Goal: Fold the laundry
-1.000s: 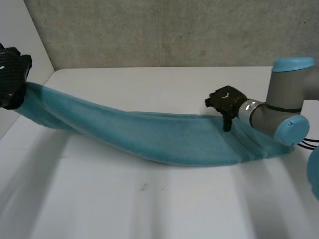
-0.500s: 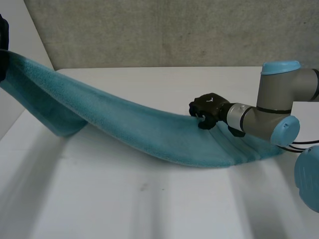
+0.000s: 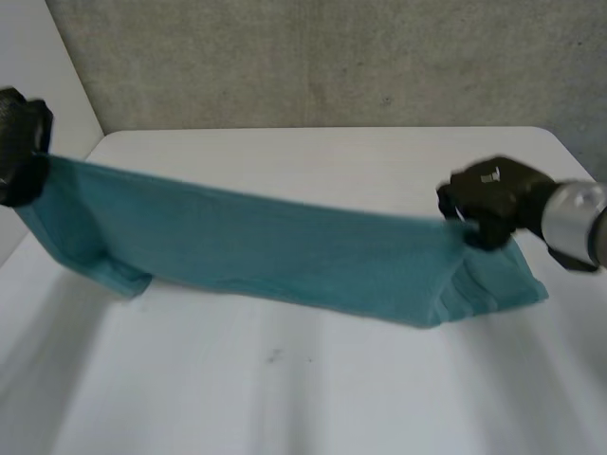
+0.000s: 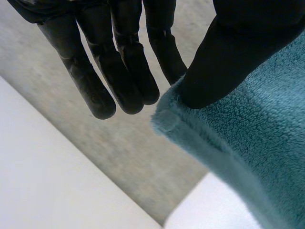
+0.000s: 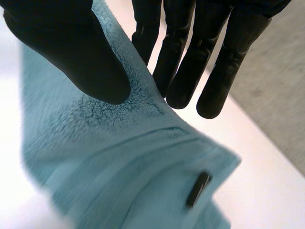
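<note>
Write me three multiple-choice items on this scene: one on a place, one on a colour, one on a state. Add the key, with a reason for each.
1. Where does the left hand hold the towel?
A. its middle
B. a corner
C. nowhere

2. What colour is the towel?
A. red
B. white
C. teal

3. How is the towel?
A. stretched out between the left hand and the right hand
B. balled up
C. folded in a neat stack

Key:
1 B: the left wrist view shows the thumb pinching a hemmed corner.
2 C: it looks teal in all three views.
3 A: the head view shows it spread long, with a hand at each end.
</note>
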You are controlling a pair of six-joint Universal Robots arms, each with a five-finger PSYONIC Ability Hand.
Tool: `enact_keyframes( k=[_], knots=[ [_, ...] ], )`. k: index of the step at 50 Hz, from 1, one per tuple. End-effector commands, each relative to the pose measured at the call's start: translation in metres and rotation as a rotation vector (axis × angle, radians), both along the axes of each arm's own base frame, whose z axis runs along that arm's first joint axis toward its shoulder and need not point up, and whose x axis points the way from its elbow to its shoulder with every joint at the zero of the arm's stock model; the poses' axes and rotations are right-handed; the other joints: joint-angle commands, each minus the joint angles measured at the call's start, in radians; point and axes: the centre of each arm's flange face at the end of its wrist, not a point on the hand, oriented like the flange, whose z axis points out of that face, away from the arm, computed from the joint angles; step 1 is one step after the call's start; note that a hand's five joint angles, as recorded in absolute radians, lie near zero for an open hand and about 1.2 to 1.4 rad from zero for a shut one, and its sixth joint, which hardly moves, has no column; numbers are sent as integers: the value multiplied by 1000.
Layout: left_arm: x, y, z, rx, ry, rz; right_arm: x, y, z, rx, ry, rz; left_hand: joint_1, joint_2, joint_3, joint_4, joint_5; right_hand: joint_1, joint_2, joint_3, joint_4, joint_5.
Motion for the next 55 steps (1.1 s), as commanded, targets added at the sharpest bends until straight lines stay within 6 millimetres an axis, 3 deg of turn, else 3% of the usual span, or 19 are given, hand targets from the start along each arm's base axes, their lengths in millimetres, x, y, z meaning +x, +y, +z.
enact_keyframes(
  k=[1, 5, 9, 12, 15, 20, 21, 24, 25, 29, 32, 39, 40, 43, 44, 48, 49, 53, 55],
  knots=[
    [-8, 1, -39, 195, 5, -53, -14, 32, -23, 70, 201, 70, 270, 195, 202, 201, 247, 422, 222, 217, 207, 242],
    [-20, -19, -75, 365, 0, -100, -19, 12, -62, 146, 334, -10, 270, 195, 202, 201, 247, 422, 222, 217, 207, 242],
    [-39, -41, -99, 440, -63, -146, -6, -20, -74, 85, 378, -48, 270, 195, 202, 201, 247, 422, 222, 217, 207, 242],
    [-50, -59, -104, 430, -140, -152, 8, -40, -66, -1, 375, -60, 270, 195, 202, 201, 247, 422, 222, 217, 207, 242],
    [-64, -88, -90, 346, -221, -114, 25, -70, -35, -169, 330, -104, 270, 195, 202, 201, 247, 422, 222, 217, 207, 242],
    [-84, -130, -25, 102, -197, -53, 40, -112, 51, -522, 124, -226, 270, 195, 202, 201, 247, 422, 222, 217, 207, 242],
    [-89, -138, 5, -4, -174, -49, 43, -120, 85, -659, 28, -260, 270, 195, 202, 201, 247, 422, 222, 217, 207, 242],
    [-91, -147, 55, -198, -127, -25, 45, -122, 131, -840, -103, -298, 270, 195, 202, 201, 247, 422, 222, 217, 207, 242],
    [-93, -148, 86, -331, -87, -18, 46, -122, 147, -918, -161, -316, 270, 195, 202, 201, 247, 422, 222, 217, 207, 242],
    [-85, -133, 148, -586, 38, 14, 45, -104, 179, -1027, -243, -350, 270, 195, 202, 201, 247, 422, 222, 217, 207, 242],
    [-80, -128, 158, -632, 92, 26, 45, -93, 166, -990, -231, -331, 270, 195, 202, 201, 247, 422, 222, 217, 207, 242],
    [-69, -136, 100, -432, 101, 30, 42, -86, 112, -857, -158, -298, 270, 195, 202, 201, 247, 422, 222, 217, 207, 242],
    [-65, -136, 70, -336, 82, 34, 42, -81, 85, -779, -118, -275, 270, 195, 202, 201, 247, 422, 222, 217, 207, 242],
    [-63, -132, 36, -238, 56, 29, 41, -74, 56, -693, -80, -252, 270, 195, 202, 201, 247, 422, 222, 217, 207, 242],
    [-62, -127, 14, -171, 41, 24, 40, -67, 38, -641, -55, -237, 270, 195, 202, 201, 247, 422, 222, 217, 207, 242],
    [-62, -114, -30, -41, 13, 4, 35, -52, -9, -501, 7, -209, 270, 195, 202, 201, 247, 422, 222, 217, 207, 242],
    [-62, -107, -51, 18, -2, -9, 35, -52, -9, -501, 7, -209, 270, 195, 202, 201, 247, 422, 222, 217, 207, 242],
    [-62, -88, -93, 144, -31, -39, 30, -40, -41, -402, 48, -194, 270, 195, 202, 201, 247, 422, 222, 217, 207, 242],
    [-62, -83, -107, 182, -40, -46, 28, -31, -74, -304, 83, -169, 270, 195, 202, 201, 247, 422, 222, 217, 207, 242]
  ],
)
